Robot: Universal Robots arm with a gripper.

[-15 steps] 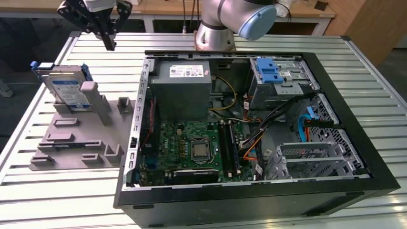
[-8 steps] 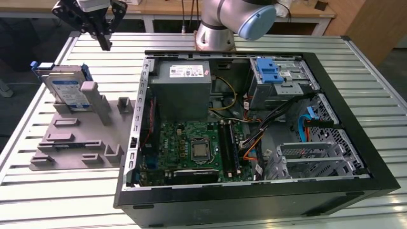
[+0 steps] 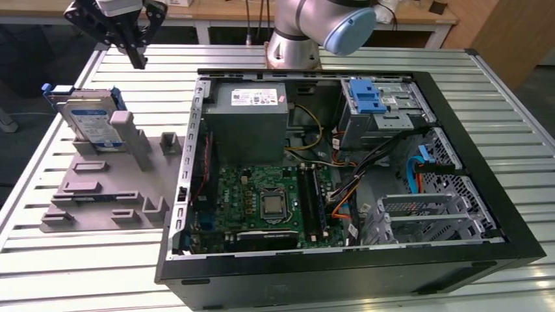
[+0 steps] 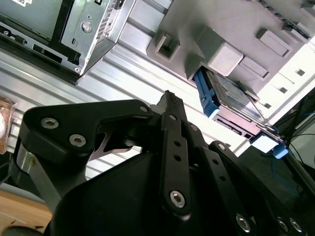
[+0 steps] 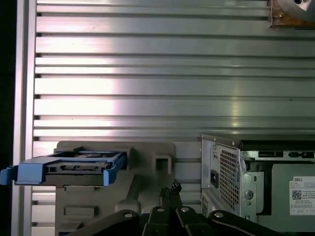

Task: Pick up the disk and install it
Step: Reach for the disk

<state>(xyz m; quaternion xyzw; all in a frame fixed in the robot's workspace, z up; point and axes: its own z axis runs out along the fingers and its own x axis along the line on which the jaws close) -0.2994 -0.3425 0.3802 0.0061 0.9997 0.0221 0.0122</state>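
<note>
Disk (image 3: 91, 123) upright; fingers (image 3: 134, 55) seemingly closed.

Open computer case (image 3: 347, 276) on slatted table (image 3: 78, 273).
We see a grey fixture (image 3: 95, 195) beside it, a motherboard (image 3: 260, 201) inside.

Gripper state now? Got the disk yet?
Gripper: shut, holding nothing. It hangs above the table, apart from the disk, which stands upright in the grey holder.
</note>
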